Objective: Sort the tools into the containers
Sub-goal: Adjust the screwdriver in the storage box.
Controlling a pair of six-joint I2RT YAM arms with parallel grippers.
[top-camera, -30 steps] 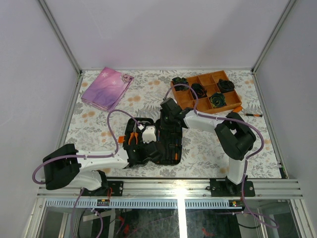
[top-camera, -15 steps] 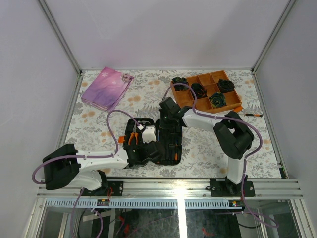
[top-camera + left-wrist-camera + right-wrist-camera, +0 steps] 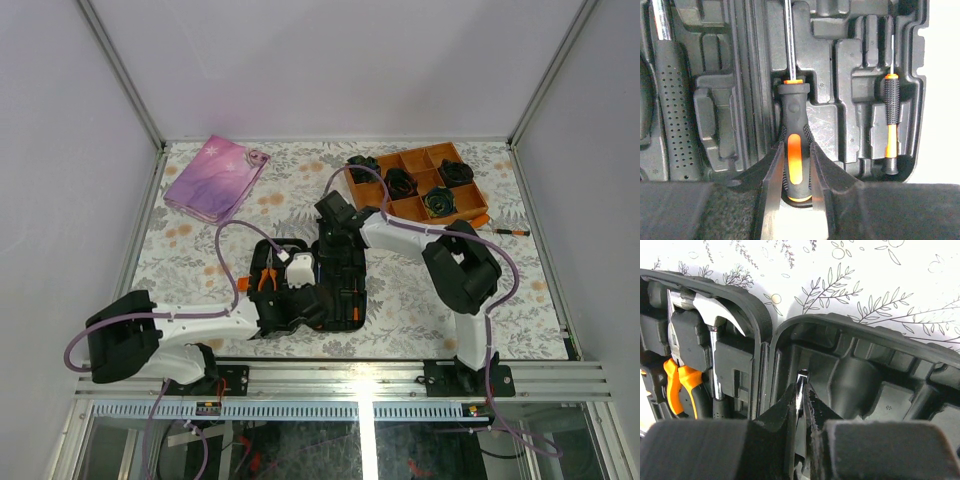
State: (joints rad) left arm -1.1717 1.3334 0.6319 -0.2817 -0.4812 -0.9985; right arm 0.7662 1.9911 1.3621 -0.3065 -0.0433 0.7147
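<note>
The black tool case (image 3: 352, 322) lies open in front of the arm bases. A screwdriver (image 3: 795, 102) with an orange-and-black handle lies in a moulded slot of its right half. My left gripper (image 3: 795, 146) is shut on that handle. My right gripper (image 3: 801, 389), at the far end of the case (image 3: 880, 329), is shut on the screwdriver's thin metal shaft tip. A thin driver (image 3: 891, 120) sits in a slot to the right. Orange-handled pliers (image 3: 678, 385) and a hammer (image 3: 704, 304) fill the left half.
An orange divided tray (image 3: 378, 197) with black rolled bundles stands at the back right. A slim orange-handled driver (image 3: 508, 232) lies on the table beside it. A pink-purple pouch (image 3: 215, 178) lies at the back left.
My right gripper has moved down slightly and closed down on the shaft. My left gripper has kept its place and its grip.
</note>
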